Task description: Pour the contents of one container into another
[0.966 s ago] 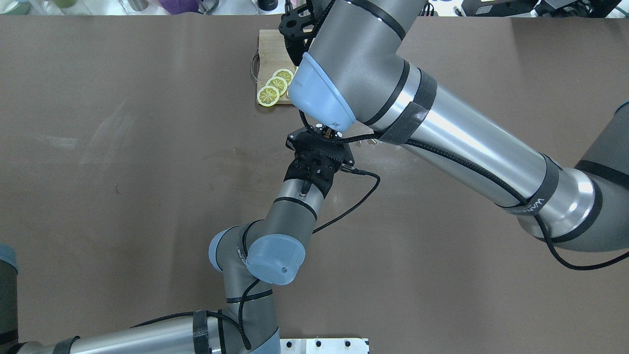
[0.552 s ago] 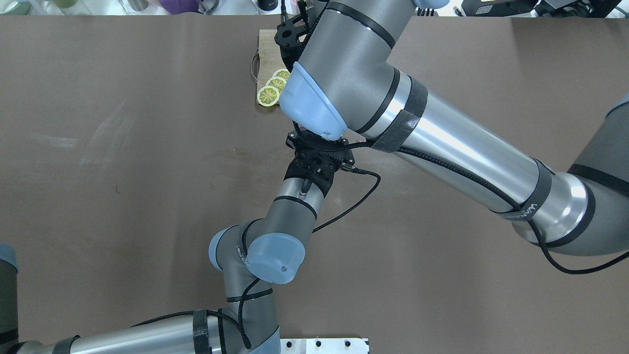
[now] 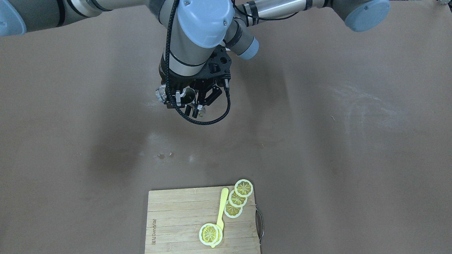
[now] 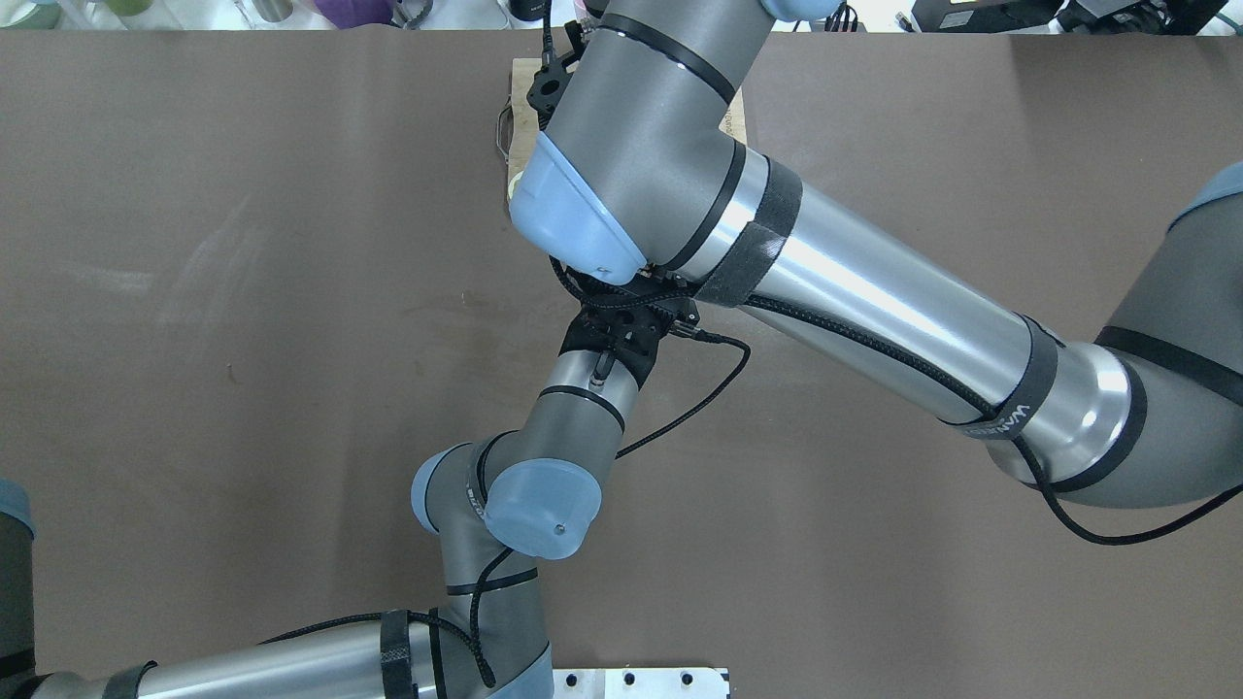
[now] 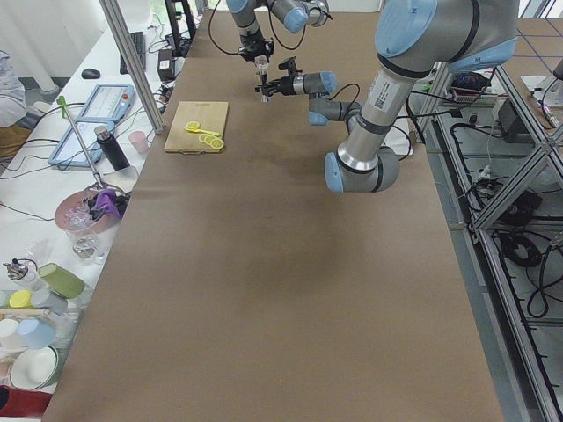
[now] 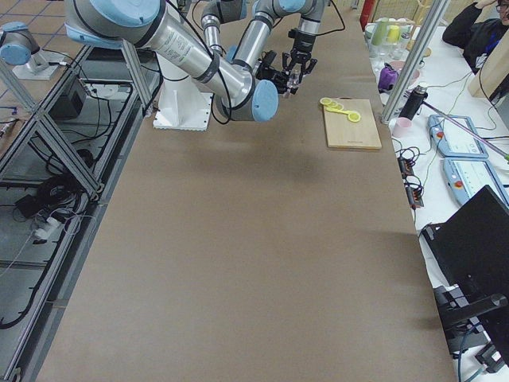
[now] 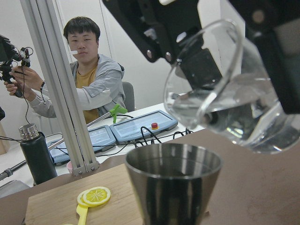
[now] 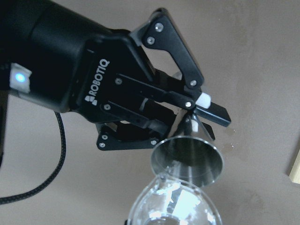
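Since a second ago the wrist of the right arm has swung across the overhead view, hiding the lemon slices. The right gripper clamps the tilted glass cup between its jaws, lip just above the mouth of the jigger, which the left gripper pinches at the waist between its jaws.

Bright even light, soft shadows on table, wrist views slightly soft

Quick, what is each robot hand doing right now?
Left gripper: shut on the jigger.
Right gripper: shut on the glass cup, tilted over the jigger.
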Controlling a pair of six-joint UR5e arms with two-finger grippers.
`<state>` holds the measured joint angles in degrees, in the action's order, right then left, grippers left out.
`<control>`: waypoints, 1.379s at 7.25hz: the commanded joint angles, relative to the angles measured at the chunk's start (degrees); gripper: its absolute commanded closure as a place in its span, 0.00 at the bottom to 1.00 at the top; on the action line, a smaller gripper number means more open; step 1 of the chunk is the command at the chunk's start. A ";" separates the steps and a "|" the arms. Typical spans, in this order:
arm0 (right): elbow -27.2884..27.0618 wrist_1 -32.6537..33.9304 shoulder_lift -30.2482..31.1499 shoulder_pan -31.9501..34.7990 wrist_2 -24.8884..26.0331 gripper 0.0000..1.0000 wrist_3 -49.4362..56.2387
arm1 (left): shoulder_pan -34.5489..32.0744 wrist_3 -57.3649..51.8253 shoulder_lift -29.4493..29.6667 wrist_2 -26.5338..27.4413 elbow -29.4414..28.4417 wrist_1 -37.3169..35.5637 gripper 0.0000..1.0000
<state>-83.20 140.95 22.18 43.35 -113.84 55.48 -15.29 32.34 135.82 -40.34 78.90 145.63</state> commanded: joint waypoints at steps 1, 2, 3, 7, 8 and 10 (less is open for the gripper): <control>3.03 0.29 -1.69 -0.63 0.55 1.00 0.85 | 0.00 0.00 -0.03 0.09 -0.15 0.00 1.00; 3.30 0.63 -1.70 -0.89 1.07 1.00 1.29 | 0.00 0.00 -0.03 0.09 -0.15 0.00 1.00; 3.22 0.64 -1.70 -0.98 1.17 1.00 1.64 | 0.00 0.00 -0.03 0.09 -0.15 0.00 1.00; -0.37 -1.81 0.22 0.86 -1.37 1.00 3.84 | 0.00 0.00 -0.03 0.09 -0.15 0.00 1.00; -1.08 -3.13 1.10 1.73 -2.86 1.00 3.76 | -0.17 0.00 -0.03 0.00 -0.15 0.00 1.00; -4.76 -4.71 3.56 3.66 -4.80 1.00 3.67 | -0.18 -0.09 -0.03 0.00 -0.15 -0.09 1.00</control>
<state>-85.58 137.57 24.10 45.66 -117.11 59.23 -15.44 32.29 135.79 -40.33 78.75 145.58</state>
